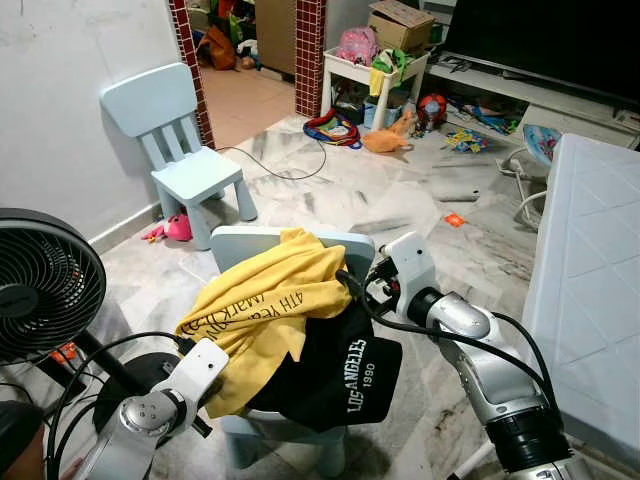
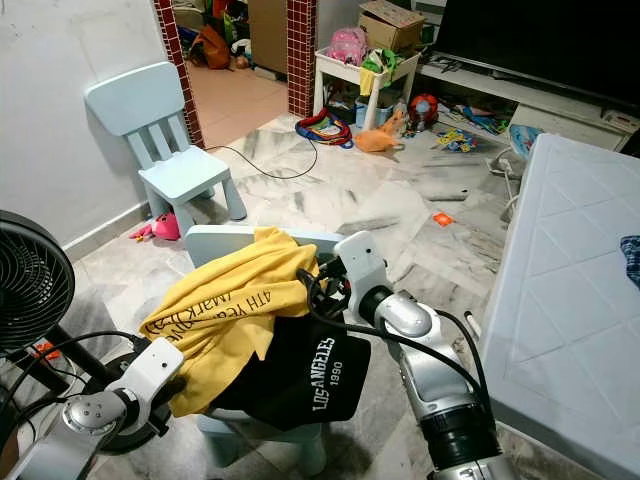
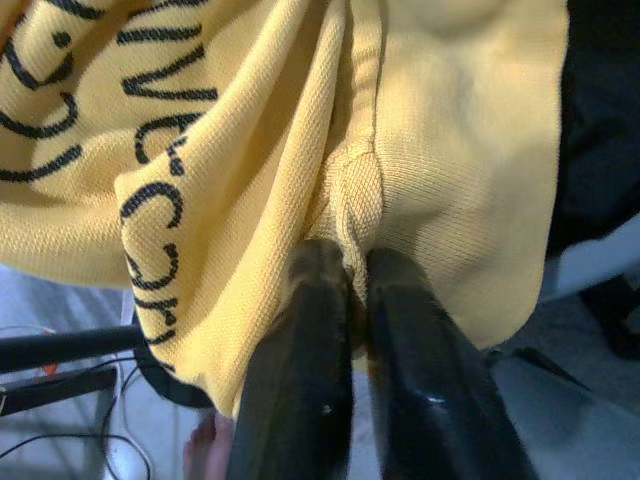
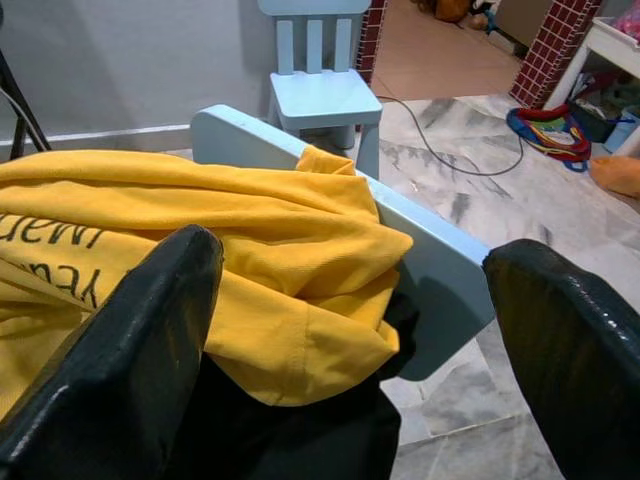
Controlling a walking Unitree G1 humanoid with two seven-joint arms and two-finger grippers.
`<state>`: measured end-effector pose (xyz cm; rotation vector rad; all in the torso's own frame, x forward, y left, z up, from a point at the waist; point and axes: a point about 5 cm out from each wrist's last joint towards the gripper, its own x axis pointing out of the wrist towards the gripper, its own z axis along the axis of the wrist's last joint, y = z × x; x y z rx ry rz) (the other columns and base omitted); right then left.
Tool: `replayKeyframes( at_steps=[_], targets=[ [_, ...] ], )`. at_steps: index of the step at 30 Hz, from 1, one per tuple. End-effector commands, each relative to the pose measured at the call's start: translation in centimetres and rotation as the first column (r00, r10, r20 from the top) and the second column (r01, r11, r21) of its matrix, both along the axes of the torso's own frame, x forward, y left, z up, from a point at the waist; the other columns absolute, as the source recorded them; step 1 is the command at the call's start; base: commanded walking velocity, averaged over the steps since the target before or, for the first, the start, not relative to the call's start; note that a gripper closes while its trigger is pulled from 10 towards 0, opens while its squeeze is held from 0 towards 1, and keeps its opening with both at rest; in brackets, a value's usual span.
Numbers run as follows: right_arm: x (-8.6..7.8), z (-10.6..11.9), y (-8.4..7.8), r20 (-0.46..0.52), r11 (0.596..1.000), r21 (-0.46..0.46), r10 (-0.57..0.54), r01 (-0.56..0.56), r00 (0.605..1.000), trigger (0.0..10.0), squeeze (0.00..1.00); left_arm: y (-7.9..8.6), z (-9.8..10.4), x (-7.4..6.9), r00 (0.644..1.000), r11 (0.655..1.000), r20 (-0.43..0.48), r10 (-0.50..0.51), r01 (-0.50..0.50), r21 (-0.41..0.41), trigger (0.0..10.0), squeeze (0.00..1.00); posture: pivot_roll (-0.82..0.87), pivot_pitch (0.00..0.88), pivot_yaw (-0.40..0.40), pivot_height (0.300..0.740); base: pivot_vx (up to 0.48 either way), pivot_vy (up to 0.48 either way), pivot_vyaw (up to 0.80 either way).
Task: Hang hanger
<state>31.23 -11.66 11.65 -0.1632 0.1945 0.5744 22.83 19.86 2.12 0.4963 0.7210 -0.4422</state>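
Left wrist view: my left gripper [image 3: 358, 275] pinches the yellow knit shirt [image 3: 300, 120] just ahead; right gripper [image 4: 350, 310] gapes empty in the right wrist view.

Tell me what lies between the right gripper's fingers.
In the right wrist view, the open right gripper frames a fold of the yellow shirt, with the black shirt beneath it.

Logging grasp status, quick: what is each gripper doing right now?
Left gripper: shut on the yellow shirt, pinching a fold near its lower edge.
Right gripper: open, fingers spread by the shirt's top at the chair back.
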Motion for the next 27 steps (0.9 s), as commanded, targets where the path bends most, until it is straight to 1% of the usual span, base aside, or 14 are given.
replayKeyframes(
  at_steps=[1, 2, 3, 6, 8, 12, 13, 17, 18, 19, 22, 23, 24, 27],
  targets=[
    [0.3, 0.5, -0.3, 0.023, 1.000, -0.005, -0.013, 0.013, 1.000, 10.0, 0.00, 0.2, 0.4, 0.6, 0.999, 1.000, 0.049, 0.015, -0.015, 0.006, 0.0, 0.00, -0.01, 0.033, -0.027, 0.740, 0.000, 0.000, 0.00],
    [0.3, 0.5, -0.3, 0.024, 1.000, -0.006, -0.014, 0.015, 1.000, 10.0, 0.00, 0.2, 0.7, 1.1, 0.996, 1.000, 0.085, 0.026, -0.026, 0.005, 0.0, 0.00, -0.01, 0.034, -0.027, 0.740, 0.000, 0.000, 0.00],
    [0.3, 0.5, -0.4, 0.024, 1.000, -0.006, -0.016, 0.016, 1.000, 10.0, 0.00, 0.0, 1.7, 2.1, 0.983, 0.998, 0.174, 0.060, -0.057, -0.020, 0.0, 0.00, -0.01, 0.032, -0.030, 0.740, 0.000, 0.000, 0.00],
    [0.3, 0.4, -0.4, 0.025, 1.000, -0.007, -0.017, 0.017, 1.000, 10.0, 0.00, -0.4, 3.0, 3.2, 0.961, 0.994, 0.258, 0.098, -0.082, -0.072, 0.0, 0.00, -0.01, 0.032, -0.030, 0.740, 0.000, 0.000, 0.00],
    [0.4, 0.5, -0.4, 0.027, 1.000, -0.008, -0.018, 0.018, 0.999, 10.0, 0.00, -1.3, 4.6, 4.3, 0.929, 0.981, 0.339, 0.148, -0.095, -0.169, 0.0, 0.00, -0.01, 0.030, -0.033, 0.740, 0.000, 0.000, 0.00],
    [0.6, 0.7, -0.3, 0.034, 1.000, -0.005, -0.019, 0.019, 0.999, 10.0, 0.00, -2.3, 6.0, 5.3, 0.890, 0.955, 0.399, 0.220, -0.114, -0.273, 0.0, 0.00, -0.01, 0.029, -0.035, 0.740, 0.000, 0.000, 0.00],
    [0.7, 0.7, -0.2, 0.036, 1.000, -0.004, -0.019, 0.020, 0.999, 10.0, 0.00, -2.7, 6.6, 5.8, 0.869, 0.936, 0.420, 0.261, -0.122, -0.330, 0.0, 0.00, 0.00, 0.025, -0.036, 0.740, 0.000, 0.000, 0.00],
    [0.7, 0.8, -0.2, 0.041, 1.000, 0.000, -0.020, 0.020, 0.999, 10.0, 0.00, -3.6, 7.5, 6.8, 0.840, 0.891, 0.425, 0.338, -0.140, -0.432, 0.0, 0.00, 0.00, 0.022, -0.035, 0.740, 0.000, 0.000, 0.00],
    [0.7, 0.8, -0.1, 0.046, 1.000, 0.006, -0.021, 0.021, 0.999, 10.0, 0.00, -4.1, 7.7, 7.1, 0.839, 0.871, 0.407, 0.361, -0.147, -0.469, 0.0, 0.00, 0.00, 0.022, -0.035, 0.740, 0.000, 0.000, 0.00],
    [0.7, 0.9, -0.1, 0.047, 1.000, 0.008, -0.021, 0.021, 0.999, 10.0, 0.00, -4.3, 7.7, 7.2, 0.840, 0.866, 0.402, 0.366, -0.149, -0.477, 0.0, 0.00, 0.00, 0.022, -0.035, 0.740, 0.000, 0.000, 0.00],
    [0.7, 0.9, -0.1, 0.049, 1.000, 0.008, -0.023, 0.023, 0.999, 10.0, 0.00, -5.3, 7.5, 7.2, 0.857, 0.873, 0.389, 0.337, -0.130, -0.470, 0.0, 0.00, -0.01, 0.019, -0.032, 0.740, 0.000, 0.000, 0.00],
    [0.8, 0.9, -0.2, 0.050, 1.000, 0.009, -0.026, 0.026, 0.998, 10.0, 0.00, -6.9, 6.4, 6.9, 0.902, 0.889, 0.326, 0.282, -0.118, -0.441, 0.0, 0.00, -0.01, 0.019, -0.029, 0.740, 0.000, 0.000, 0.00],
    [0.8, 0.9, -0.2, 0.050, 1.000, 0.009, -0.026, 0.026, 0.998, 10.0, 0.00, -6.9, 6.4, 6.9, 0.902, 0.889, 0.326, 0.282, -0.118, -0.441, 0.0, 0.00, -0.01, 0.019, -0.029, 0.740, 0.000, 0.000, 0.00],
    [0.8, 0.9, -0.2, 0.050, 1.000, 0.010, -0.027, 0.027, 0.998, 10.0, 0.00, -8.4, 5.5, 6.4, 0.935, 0.895, 0.269, 0.231, -0.096, -0.435, 0.0, 0.00, -0.01, 0.020, -0.027, 0.740, 0.000, 0.000, 0.00]
  ],
)
